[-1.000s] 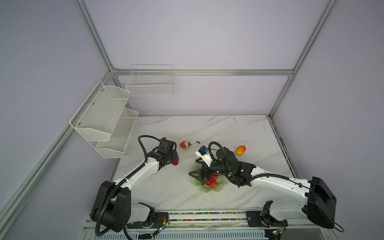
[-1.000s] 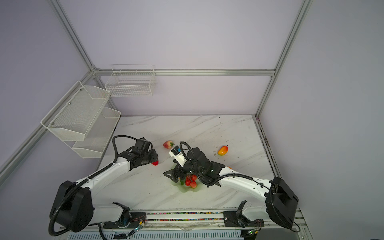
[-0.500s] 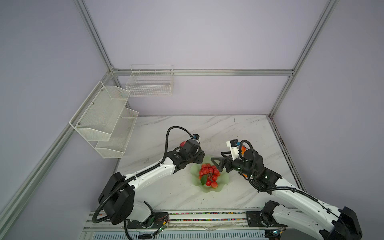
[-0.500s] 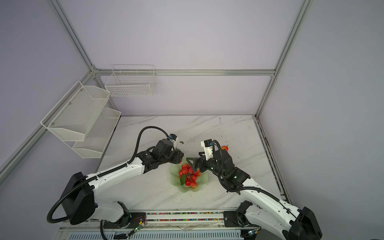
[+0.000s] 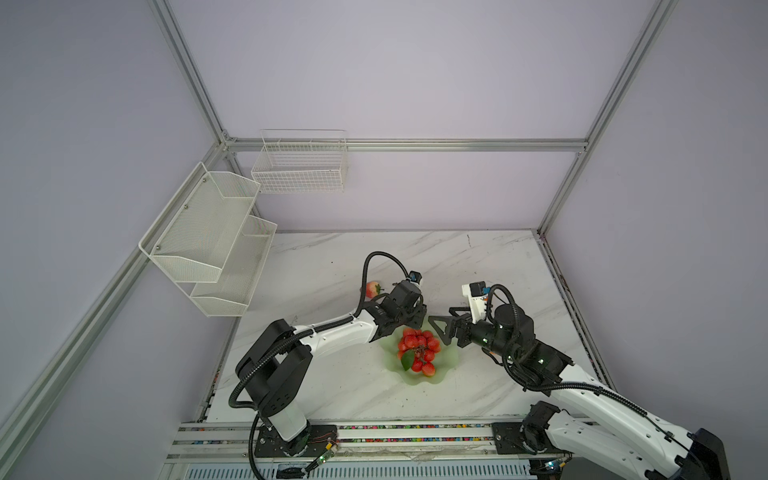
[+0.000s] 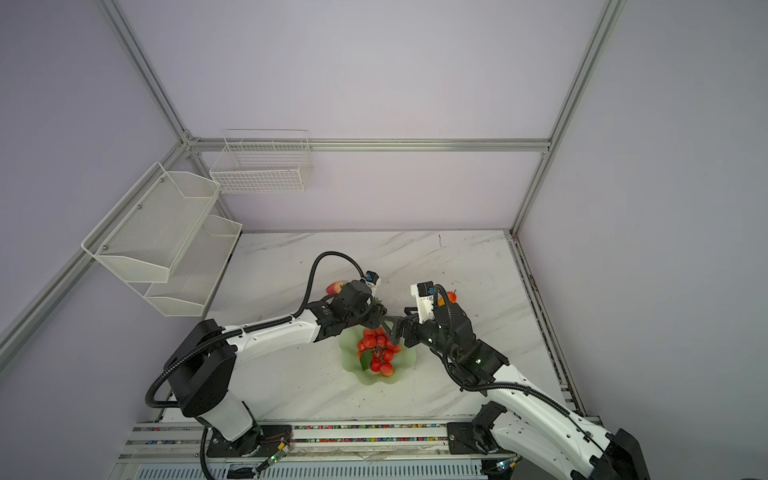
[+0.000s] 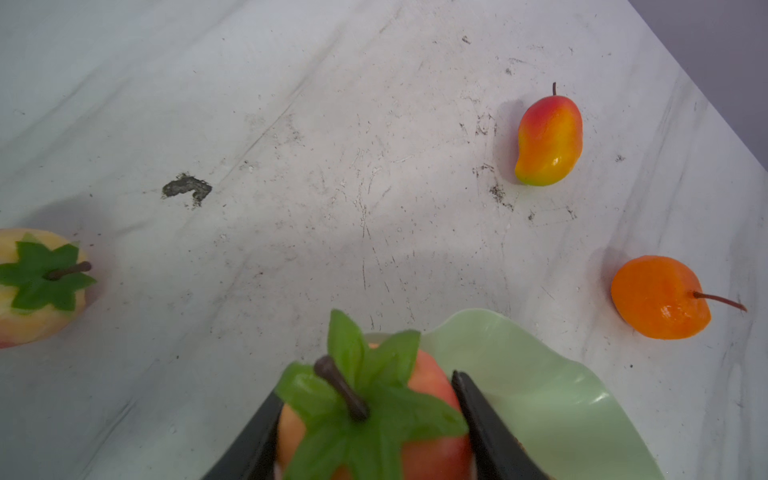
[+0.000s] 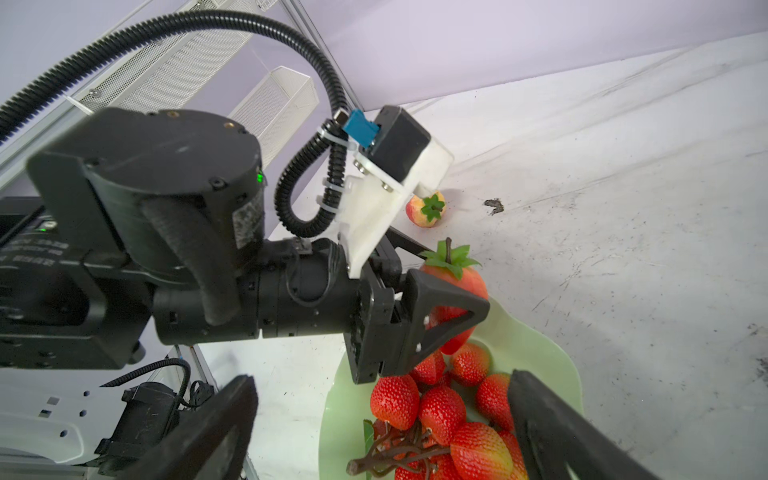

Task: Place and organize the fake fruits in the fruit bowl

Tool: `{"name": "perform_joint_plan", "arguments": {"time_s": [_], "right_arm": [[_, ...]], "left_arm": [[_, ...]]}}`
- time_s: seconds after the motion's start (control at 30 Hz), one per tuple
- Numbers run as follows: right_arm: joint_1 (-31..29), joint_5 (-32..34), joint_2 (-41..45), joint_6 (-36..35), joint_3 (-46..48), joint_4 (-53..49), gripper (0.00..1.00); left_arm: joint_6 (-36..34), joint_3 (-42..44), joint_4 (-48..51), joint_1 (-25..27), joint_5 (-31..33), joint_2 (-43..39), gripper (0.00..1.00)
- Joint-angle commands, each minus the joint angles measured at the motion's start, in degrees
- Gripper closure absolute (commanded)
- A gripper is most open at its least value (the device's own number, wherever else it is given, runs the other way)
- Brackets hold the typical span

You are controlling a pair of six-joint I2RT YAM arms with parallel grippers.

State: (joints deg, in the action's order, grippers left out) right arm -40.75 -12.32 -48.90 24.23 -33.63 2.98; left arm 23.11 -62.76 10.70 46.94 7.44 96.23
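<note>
The left gripper (image 5: pixel 411 318) is clamping the deep red strawberry (image 8: pixel 469 278) over the fruit bowl's (image 5: pixel 451 359) far rim; the right gripper (image 5: pixel 439 314) is hovering wide open. Only the berry cluster (image 5: pixel 419 347) is lying inside; the paler strawberry (image 5: pixel 372 289), mango (image 7: pixel 548 141) and orange (image 7: pixel 660 297) are waiting outside.

I see white marble-look worktop (image 5: pixel 332 374): grey veins, plenty of scuffs and fine scratches, one dark smudge (image 7: pixel 187 189) on bare stretch. Pale green wavy-rimmed bowl (image 5: pixel 449 359) sits on it, toward front middle. Pale strawberry (image 5: pixel 372 289) lies on its side behind bowl and to left, apart from it, green cap showing. Mango (image 7: pixel 549 139) lies flat, short dark stem at red end. Orange (image 7: pixel 660 297) rests near bowl rim, not touching, thin stem pointing away from bowl. Mango and orange lie apart.
</note>
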Motion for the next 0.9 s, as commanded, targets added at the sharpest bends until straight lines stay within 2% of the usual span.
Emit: {"name": "perform_joint_plan", "arguments": {"time_s": [0.0,0.37,0.57,0.77,0.87], "right_arm": [[0.4,0.99,1.56,0.9,0.36,-1.53,0.03],[0.41,0.88,0.81,0.3,0.84,-1.29,0.03],[0.41,0.89,0.78,0.08,0.6,-0.95,0.03],[0.41,0.68,-1.41,-1.77,-1.18,-0.78,0.03],[0.41,-1.46,-5.73,-5.1,-3.42,-0.48,0.03]], "left_arm": [[-1.47,-6.01,-2.88,0.71,-1.78,0.66,0.48],[-2.05,-5.0,-2.69,1.29,-3.86,2.01,0.33],[-2.71,-4.61,-2.66,1.32,-3.35,-0.36,0.24],[-9.26,-3.46,-2.27,0.99,2.89,-8.67,0.17],[-15.74,-2.85,-0.53,-2.11,4.19,-11.74,0.14]]}}
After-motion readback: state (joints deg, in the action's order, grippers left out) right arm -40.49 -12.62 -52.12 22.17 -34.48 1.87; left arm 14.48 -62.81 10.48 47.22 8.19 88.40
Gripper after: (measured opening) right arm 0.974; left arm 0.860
